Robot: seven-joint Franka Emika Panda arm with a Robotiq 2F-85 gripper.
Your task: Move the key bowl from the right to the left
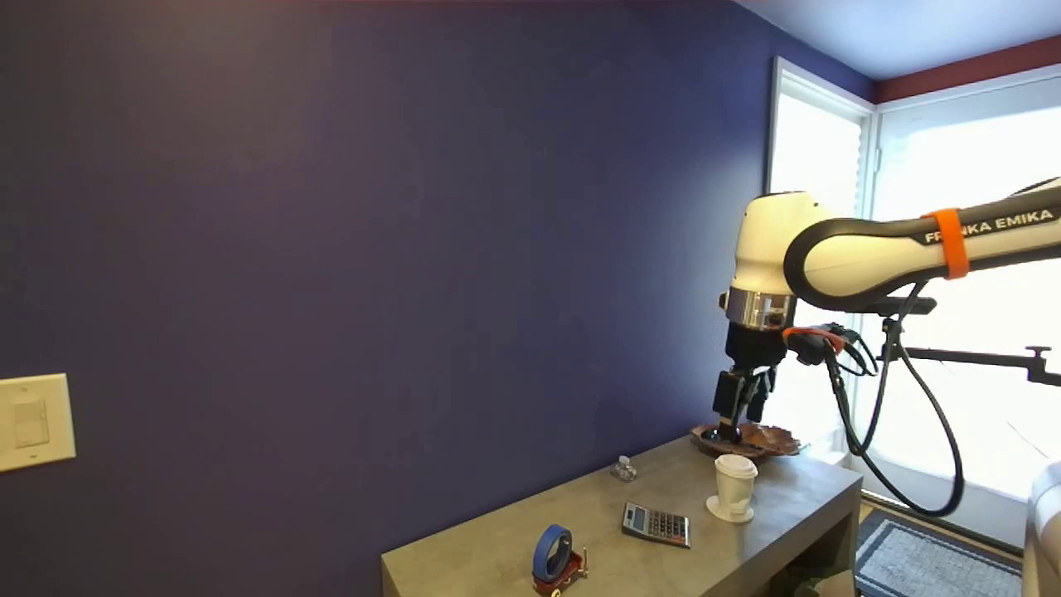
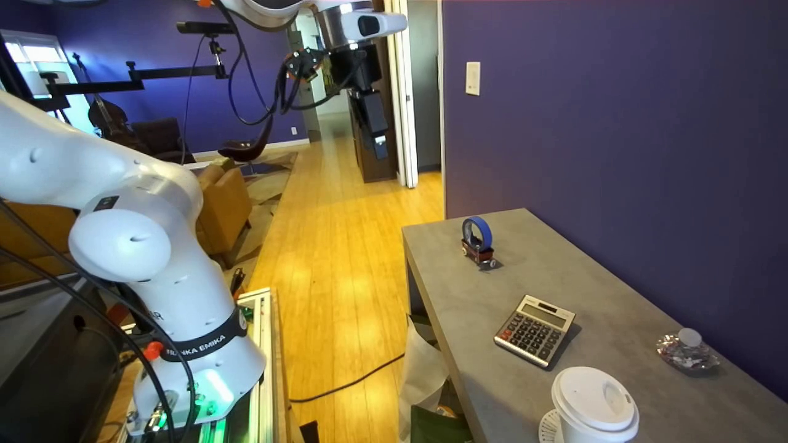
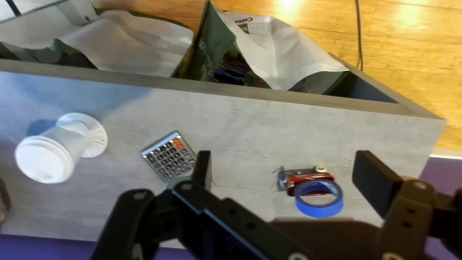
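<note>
Beyond cup [image 1: 734,487], brown bowl [image 1: 768,441], upright, long axis sideways

Rounded white arm [image 2: 175,295], FRANKA EMIKA lettering [image 2: 197,347], orange strap [image 1: 953,243], silver collar [image 1: 750,308], black cables [image 1: 835,383], black end effector [image 3: 283,171]

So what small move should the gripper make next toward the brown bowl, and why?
Probably shift the open gripper along the desk toward the white cup, high enough to clear it. In an exterior view the brown bowl sits beyond that cup, while the wrist view shows no bowl; there, the blue tape and red toy wagon appear between the jaws.
</note>
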